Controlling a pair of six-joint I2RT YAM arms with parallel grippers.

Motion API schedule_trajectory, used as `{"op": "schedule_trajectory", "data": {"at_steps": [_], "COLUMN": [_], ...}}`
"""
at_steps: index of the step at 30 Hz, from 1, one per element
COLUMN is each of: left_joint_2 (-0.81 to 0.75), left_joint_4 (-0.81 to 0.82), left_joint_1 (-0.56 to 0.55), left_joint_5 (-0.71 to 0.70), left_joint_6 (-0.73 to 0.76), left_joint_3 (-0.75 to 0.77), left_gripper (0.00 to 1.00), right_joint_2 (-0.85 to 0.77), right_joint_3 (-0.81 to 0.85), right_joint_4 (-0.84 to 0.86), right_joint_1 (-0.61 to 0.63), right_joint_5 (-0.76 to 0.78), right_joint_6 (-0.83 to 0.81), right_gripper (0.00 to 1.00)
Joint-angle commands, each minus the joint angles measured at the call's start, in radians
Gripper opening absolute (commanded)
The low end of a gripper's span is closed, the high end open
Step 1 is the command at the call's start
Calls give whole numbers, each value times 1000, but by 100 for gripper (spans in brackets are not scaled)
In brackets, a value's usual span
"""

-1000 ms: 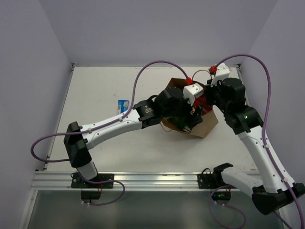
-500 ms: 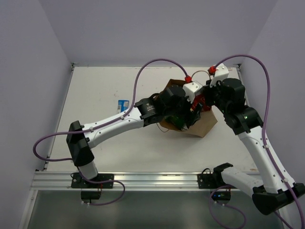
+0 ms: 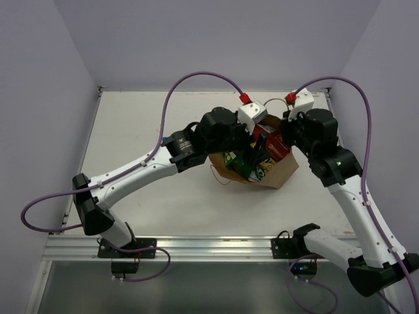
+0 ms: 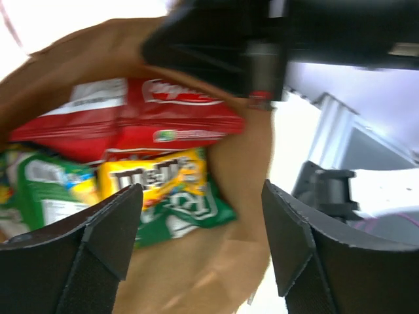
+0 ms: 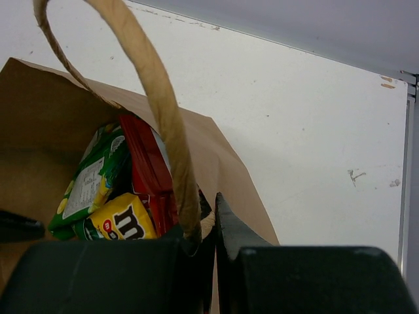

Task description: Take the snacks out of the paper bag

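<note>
- The paper bag [image 3: 280, 171] sits on the table [image 3: 131, 124], toward the far right, between the two arms. Its mouth opens toward the left arm.
- The snacks are inside the bag. I can see a big red chip bag [image 4: 144, 121], a small yellow packet [image 4: 157, 176], a green packet [image 4: 203, 219] under it, and a green-white one [image 4: 39, 186] at the side.
- I think the step now is reaching in for another pick. No snack is held.
- Next, the left gripper [image 4: 201, 196] needs to go in deeper and close on one packet. The yellow one is closest.
- The left gripper is spread wide and empty, right at the bag's mouth. Its arm stretches far across the table.
- The right gripper [image 5: 208, 222] is pinched tight on the bag where the handle [image 5: 163, 111] joins the rim. This holds the bag open.
</note>
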Motion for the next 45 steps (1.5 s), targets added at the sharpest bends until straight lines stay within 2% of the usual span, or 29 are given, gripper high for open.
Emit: {"op": "schedule_trajectory", "data": {"at_steps": [1, 7, 13, 25, 29, 32, 36, 40, 44, 45], "left_joint_2": [49, 153, 195, 220, 174, 132, 127, 152, 196, 212], "left_joint_4": [-15, -47, -47, -41, -58, -42, -61, -61, -78, -82], "left_joint_1": [46, 64, 75, 89, 87, 81, 55, 12, 0, -2], "left_joint_5": [-26, -65, -92, -114, -96, -74, -118, -229, -295, -322], "left_joint_6": [1, -2, -2, 5, -1, -39, -204, -331, -390, -401], "left_joint_3": [-12, 14, 22, 37, 65, 74, 100, 86, 84, 87], "left_gripper": [78, 76, 77, 87, 85, 82, 77, 62, 61, 64], "right_joint_2": [-32, -32, -39, -34, -39, -34, -31, -25, -28, -29], "right_joint_3": [6, 3, -7, -5, -7, -1, 3, 7, 4, 3], "right_joint_4": [56, 56, 60, 62, 65, 63, 63, 54, 54, 54], "right_joint_1": [4, 4, 4, 6, 6, 6, 6, 8, 8, 6], "right_joint_5": [-5, -10, -8, -19, -18, -21, -24, -22, -22, -22], "right_joint_6": [-9, -8, -8, -6, -9, -8, -5, 2, 5, 5], "right_gripper": [0, 0, 0, 0, 0, 0, 0, 0, 0, 0]}}
